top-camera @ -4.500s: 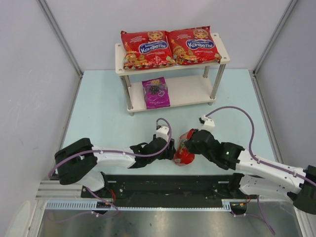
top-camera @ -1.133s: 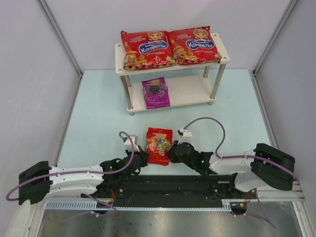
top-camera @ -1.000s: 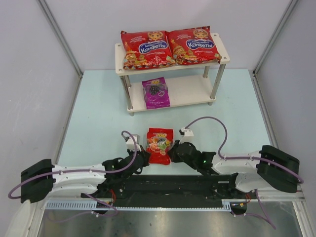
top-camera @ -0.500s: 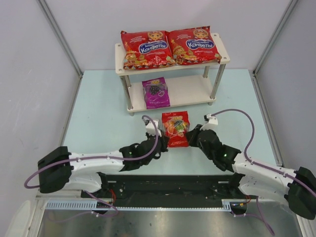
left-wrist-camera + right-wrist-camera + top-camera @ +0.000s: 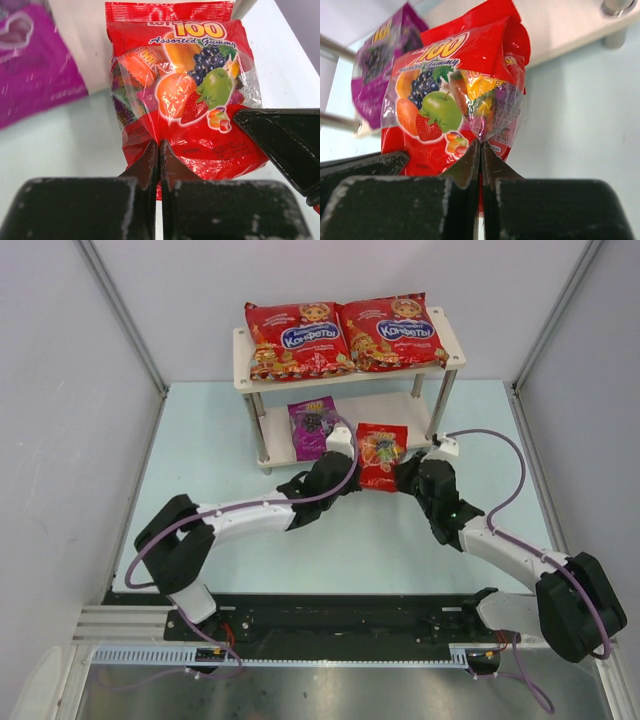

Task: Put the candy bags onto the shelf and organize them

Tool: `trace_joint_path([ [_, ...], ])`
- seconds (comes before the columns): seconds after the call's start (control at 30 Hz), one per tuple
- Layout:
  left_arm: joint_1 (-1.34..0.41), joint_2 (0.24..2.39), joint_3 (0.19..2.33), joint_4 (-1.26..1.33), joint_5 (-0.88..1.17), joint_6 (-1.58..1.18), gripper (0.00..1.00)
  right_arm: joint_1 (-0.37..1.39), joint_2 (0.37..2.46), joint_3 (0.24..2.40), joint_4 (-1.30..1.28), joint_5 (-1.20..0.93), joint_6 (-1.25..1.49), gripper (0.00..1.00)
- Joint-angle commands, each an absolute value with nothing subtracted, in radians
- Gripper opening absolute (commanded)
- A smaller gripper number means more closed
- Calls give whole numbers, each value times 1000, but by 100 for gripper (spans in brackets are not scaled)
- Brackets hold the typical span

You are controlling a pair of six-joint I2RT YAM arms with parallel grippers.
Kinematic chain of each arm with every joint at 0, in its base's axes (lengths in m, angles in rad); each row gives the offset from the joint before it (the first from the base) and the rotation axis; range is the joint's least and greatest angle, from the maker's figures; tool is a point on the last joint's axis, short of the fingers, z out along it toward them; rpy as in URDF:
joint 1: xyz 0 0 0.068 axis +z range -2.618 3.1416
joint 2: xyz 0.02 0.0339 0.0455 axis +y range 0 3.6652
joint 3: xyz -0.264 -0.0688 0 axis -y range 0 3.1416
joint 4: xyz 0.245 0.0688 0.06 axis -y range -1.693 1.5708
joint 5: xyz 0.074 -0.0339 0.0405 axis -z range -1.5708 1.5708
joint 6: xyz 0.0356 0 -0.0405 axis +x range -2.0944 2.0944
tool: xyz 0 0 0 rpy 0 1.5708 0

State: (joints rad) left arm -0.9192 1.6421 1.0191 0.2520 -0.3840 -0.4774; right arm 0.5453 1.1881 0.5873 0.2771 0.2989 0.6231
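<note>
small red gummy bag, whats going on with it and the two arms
Both arms hold the small red gummy bag between them: the left gripper and the right gripper are each shut on its lower edge, from opposite sides. The bag is at the front of the lower board of the shelf, to the right of the purple bag lying there. Two large red bags lie side by side on the top board.

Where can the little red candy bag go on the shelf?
The lower board is bare between the purple bag and the right posts, so the small red bag, held by the left gripper and the right gripper, could fit there. The top board is crowded: two large red bags cover it.
</note>
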Motion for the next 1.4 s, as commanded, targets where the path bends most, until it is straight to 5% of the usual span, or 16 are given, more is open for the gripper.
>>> trace_joint_path([
  [0.0,-896,1701,1152,304,-295,-402,0,497,1252,695,457,238,566,0],
  [0.87,-719,2022,1505,301,-153,-325,0,344,1759,1058,666,17,486,0],
  [1.37,-690,2065,1548,299,-143,-315,0,319,1865,1118,681,-32,514,0],
])
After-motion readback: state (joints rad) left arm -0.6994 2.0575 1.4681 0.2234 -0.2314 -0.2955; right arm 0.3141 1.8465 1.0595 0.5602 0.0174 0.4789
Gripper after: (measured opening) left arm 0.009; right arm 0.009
